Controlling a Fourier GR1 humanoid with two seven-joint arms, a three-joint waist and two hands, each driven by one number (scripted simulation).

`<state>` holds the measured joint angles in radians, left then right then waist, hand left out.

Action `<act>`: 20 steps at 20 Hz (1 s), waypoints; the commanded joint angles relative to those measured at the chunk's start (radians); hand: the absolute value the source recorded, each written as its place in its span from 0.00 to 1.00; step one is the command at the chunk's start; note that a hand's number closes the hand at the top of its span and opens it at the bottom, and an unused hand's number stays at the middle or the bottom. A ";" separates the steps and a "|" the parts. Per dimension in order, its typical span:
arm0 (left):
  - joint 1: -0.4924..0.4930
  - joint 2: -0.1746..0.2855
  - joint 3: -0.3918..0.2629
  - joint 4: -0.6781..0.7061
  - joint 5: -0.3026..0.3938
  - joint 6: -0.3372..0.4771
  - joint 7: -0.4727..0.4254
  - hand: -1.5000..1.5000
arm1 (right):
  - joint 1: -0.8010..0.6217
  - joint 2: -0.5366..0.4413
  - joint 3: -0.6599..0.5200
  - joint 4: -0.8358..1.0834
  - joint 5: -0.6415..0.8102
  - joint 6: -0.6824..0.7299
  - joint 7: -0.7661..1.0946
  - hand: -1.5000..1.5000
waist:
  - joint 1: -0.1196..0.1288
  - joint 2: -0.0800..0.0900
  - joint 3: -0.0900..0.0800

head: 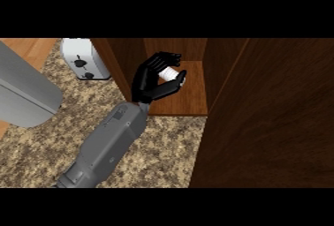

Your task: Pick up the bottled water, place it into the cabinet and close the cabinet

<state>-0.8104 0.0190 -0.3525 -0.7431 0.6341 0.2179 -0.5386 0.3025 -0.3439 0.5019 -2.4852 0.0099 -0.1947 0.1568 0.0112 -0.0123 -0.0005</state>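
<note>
Placing step; the left hand [151, 83], fingers curled round the bottle [171, 73], holds it inside the cabinet [193, 98] (door [274, 123] open at right); next, release it, withdraw, shut the door

Speckled stone surface [163, 145], white toaster [83, 59] set at eleven o'clock, wooden cabinet [192, 98] stood open from twelve to four o'clock

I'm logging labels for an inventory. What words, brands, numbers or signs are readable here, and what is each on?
No text can be read anywhere.
The bottled water, held in the left hand inside the cabinet, shows only plain white where it is not hidden.
The toaster shows dark controls but no lettering.
</note>
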 commanded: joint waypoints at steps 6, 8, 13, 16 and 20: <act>0.328 0.104 -0.109 -0.410 -0.049 0.058 0.101 1.00 | -0.073 -0.128 0.025 -0.081 0.043 0.096 0.155 1.00 | 0.021 -0.001 0.000; 0.401 0.170 -0.103 -0.504 -0.038 0.027 0.119 1.00 | -0.094 -0.135 0.071 -0.069 0.063 0.114 0.167 1.00 | 0.019 0.001 0.000; 0.565 0.233 -0.119 -0.728 -0.063 0.078 0.159 1.00 | -0.140 -0.035 0.242 -0.063 0.065 0.082 0.286 1.00 | 0.005 0.006 -0.001; 0.712 0.272 -0.117 -0.800 -0.078 0.051 0.074 1.00 | -0.155 -0.034 0.255 -0.151 0.055 0.082 0.340 1.00 | -0.001 0.006 -0.001; 0.760 0.373 -0.042 -0.933 -0.023 0.010 0.159 1.00 | -0.298 0.100 0.356 0.014 0.118 0.051 0.390 1.00 | 0.006 0.007 -0.001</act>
<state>-0.1145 0.3186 -0.4483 -1.5681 0.5760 0.2529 -0.4217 0.0941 -0.3310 0.7359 -2.4611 0.0482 -0.1334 0.4599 0.0162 -0.0067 -0.0011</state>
